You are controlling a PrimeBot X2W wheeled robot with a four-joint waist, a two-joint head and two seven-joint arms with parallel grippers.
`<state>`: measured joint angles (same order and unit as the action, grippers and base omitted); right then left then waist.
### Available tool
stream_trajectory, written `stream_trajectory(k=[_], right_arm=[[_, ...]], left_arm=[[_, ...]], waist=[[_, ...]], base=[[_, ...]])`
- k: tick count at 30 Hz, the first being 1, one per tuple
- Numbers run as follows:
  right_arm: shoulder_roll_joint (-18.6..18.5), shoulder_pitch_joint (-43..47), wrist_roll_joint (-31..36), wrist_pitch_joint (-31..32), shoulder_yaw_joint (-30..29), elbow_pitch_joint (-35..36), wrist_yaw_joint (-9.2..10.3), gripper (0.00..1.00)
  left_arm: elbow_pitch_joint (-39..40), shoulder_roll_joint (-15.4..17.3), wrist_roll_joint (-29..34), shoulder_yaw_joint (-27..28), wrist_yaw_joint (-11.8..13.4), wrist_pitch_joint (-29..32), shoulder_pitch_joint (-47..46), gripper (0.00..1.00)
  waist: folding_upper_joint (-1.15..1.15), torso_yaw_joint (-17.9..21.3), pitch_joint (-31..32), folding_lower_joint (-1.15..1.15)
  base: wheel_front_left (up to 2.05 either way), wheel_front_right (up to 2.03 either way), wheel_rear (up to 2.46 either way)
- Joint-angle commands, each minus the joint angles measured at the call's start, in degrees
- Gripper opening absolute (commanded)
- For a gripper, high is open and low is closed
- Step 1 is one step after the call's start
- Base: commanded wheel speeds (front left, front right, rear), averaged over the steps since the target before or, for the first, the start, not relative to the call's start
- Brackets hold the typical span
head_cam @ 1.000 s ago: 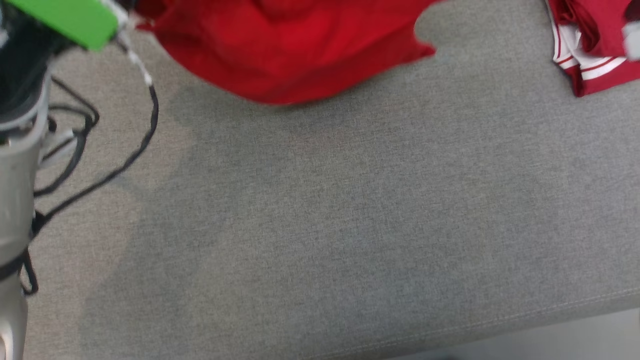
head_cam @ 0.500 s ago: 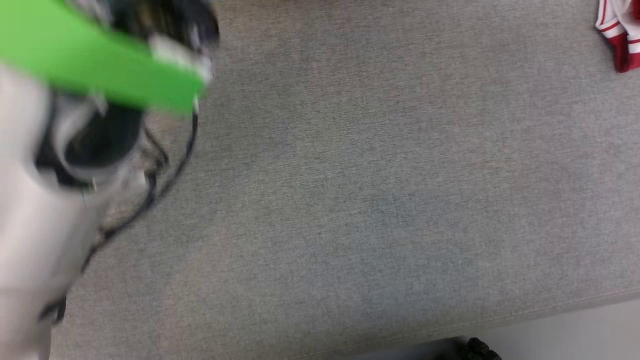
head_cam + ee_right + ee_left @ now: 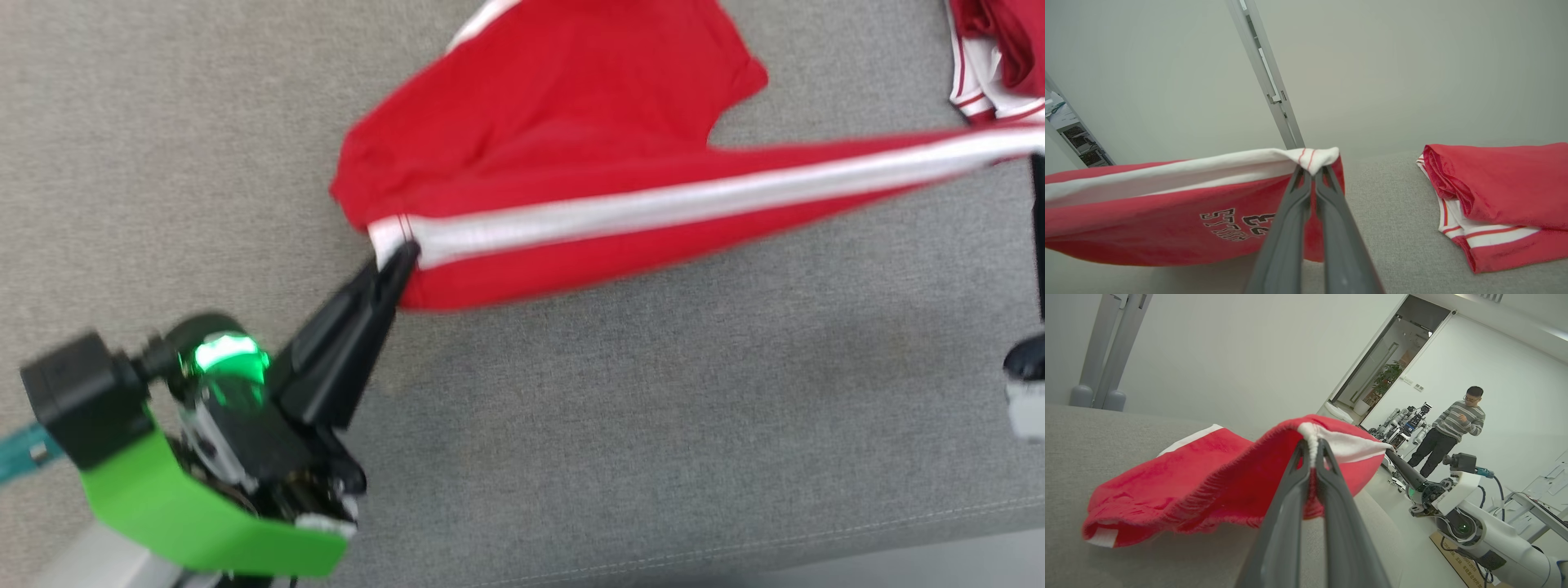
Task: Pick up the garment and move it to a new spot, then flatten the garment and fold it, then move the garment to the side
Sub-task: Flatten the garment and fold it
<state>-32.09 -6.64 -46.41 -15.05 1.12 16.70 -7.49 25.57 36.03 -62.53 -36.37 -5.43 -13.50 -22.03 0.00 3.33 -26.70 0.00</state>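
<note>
Garment [image 3: 571, 122] stretched taut over the grey cushion [image 3: 653, 408]: left gripper [image 3: 406, 251] and right gripper [image 3: 1312, 173] each clamp an end of its white band [image 3: 653, 204], presumably to lay it flat.

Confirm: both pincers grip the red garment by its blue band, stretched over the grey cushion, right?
Wrong colour: the band is white, as the head view shows. The left pincer and right pincer both grip the red garment by it, stretched over the grey cushion.

Left arm [image 3: 237, 441] and right arm [image 3: 1490, 539] spread apart, jaws clamped.
</note>
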Motion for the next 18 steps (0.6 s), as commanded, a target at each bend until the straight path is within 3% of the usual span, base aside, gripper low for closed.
stream_trajectory(k=[1,12,18], right_arm=[[-0.3,2.5,-1.1,-0.1,-0.1,0.6,0.00,0.00],[-5.9,13.6,-5.5,1.0,1.7,3.8,0.00,0.00],[-8.1,9.4,-4.1,5.1,2.3,1.0,0.00,0.00]], left_arm=[[1.2,0.7,0.9,0.0,0.7,-0.5,2.6,0.00],[7.6,2.9,-0.1,-2.0,6.0,-0.1,14.8,0.00],[3.7,-1.3,-5.6,-0.2,7.4,-0.5,15.1,0.00]], waist=[[0.00,-1.2,3.0,0.00],[0.00,-3.7,7.0,0.00],[0.00,-6.7,5.4,0.00]], base=[[0.00,0.00,0.00],[0.00,0.00,0.00],[0.00,0.00,0.00]])
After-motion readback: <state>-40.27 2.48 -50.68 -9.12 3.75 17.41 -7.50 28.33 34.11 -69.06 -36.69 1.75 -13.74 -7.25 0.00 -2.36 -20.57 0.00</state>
